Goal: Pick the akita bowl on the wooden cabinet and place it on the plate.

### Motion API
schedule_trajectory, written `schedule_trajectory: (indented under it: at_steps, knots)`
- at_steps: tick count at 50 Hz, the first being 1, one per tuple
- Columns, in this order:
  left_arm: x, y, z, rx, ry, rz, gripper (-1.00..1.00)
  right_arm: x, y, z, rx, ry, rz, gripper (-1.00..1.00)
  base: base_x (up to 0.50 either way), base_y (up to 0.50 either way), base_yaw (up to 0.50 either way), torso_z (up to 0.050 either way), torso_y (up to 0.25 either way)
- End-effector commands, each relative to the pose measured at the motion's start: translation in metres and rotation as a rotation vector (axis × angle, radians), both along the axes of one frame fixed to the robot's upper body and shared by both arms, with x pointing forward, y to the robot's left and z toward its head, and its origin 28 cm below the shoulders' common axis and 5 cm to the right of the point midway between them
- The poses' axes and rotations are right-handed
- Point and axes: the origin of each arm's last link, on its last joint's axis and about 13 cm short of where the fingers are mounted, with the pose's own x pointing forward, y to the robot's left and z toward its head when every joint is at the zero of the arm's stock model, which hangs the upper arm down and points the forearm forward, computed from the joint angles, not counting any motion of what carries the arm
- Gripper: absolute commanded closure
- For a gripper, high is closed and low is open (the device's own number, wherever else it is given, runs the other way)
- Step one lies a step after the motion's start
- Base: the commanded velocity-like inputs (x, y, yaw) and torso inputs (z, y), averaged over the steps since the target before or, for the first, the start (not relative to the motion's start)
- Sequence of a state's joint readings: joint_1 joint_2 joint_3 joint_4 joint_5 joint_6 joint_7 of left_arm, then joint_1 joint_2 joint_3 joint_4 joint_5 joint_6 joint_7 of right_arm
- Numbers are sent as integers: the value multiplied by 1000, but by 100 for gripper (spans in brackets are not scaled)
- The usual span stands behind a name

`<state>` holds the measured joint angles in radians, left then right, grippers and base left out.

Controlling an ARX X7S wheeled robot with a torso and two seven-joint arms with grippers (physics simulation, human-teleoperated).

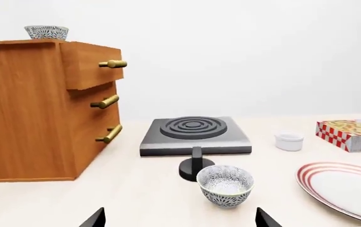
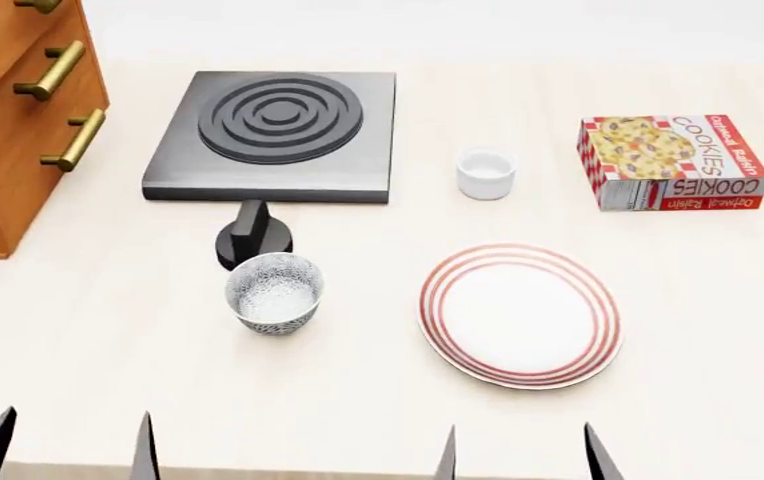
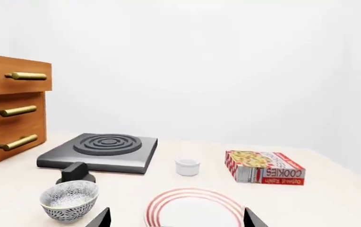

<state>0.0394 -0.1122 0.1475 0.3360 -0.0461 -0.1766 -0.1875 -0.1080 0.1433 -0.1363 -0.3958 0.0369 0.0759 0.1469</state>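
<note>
Blue-black flowers cover the bowl [image 1: 46, 32], which stands upright on the flat top of the cabinet [image 1: 23, 109], close to the top's edge. It is high above everything else, so an arm must rise to reach it. The head view shows only the cabinet's drawers and not its top, so only the wrist views show the bowl; in the right wrist view it is just a sliver at the picture's edge.

A twin bowl [image 2: 275, 292] with the same pattern stands on the counter [image 2: 355, 400], just beside the black knob [image 2: 251, 238] in front of the stove [image 2: 275, 125]. I judge this is a trap. It is nearer to the arms, but the task asks for the one on the cabinet.

The plate [image 2: 520, 315] lies flat on the counter, near the twin bowl but apart from it, and nothing lies on it. So the placing is not yet done, and I think the task is at its very start.

Behind the plate are a cup [image 2: 485, 173] and a cookie box [image 2: 672, 160], well apart from the cabinet.

The left jaws and the right jaws are both spread, with nothing between them, and they hang low at the near edge of the counter. The left jaws are on the cabinet's side, so I judge that arm suits the pick better.
</note>
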Motion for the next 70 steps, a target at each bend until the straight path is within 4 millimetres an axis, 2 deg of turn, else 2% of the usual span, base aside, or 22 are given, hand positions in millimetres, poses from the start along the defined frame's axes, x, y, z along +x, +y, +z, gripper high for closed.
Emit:
schedule_trajectory:
  at_steps: [1,6,12,15,29,42,55,70]
  knots:
    - [-5,1,26,3,-18,58,-100,-15,3,31,-11,-101,24,-100,0,0,0,0,0]
    - [-11,5,39,33,-59,71,-100,-22,4,45,-10,-149,35,-100,0,0,0,0,0]
    - [-17,14,52,53,-98,90,-100,-24,2,49,-2,-166,29,-100,0,0,0,0,0]
    - [-20,18,57,48,-115,104,-100,-26,0,54,87,-179,61,-100,0,0,0,0,0]
    - [-33,18,77,-1,-190,83,-100,-37,3,74,54,-241,58,-100,0,0,0,0,0]
    - [-39,17,86,-8,-220,65,-100,-48,7,90,33,-322,51,-100,0,0,0,0,0]
    - [-37,15,84,-2,-216,57,-100,-50,6,93,6,-355,8,-100,0,7,0,0,0]
    - [-37,16,84,-12,-220,52,-100,-51,8,93,-33,-365,1,-100,21,480,0,0,0]
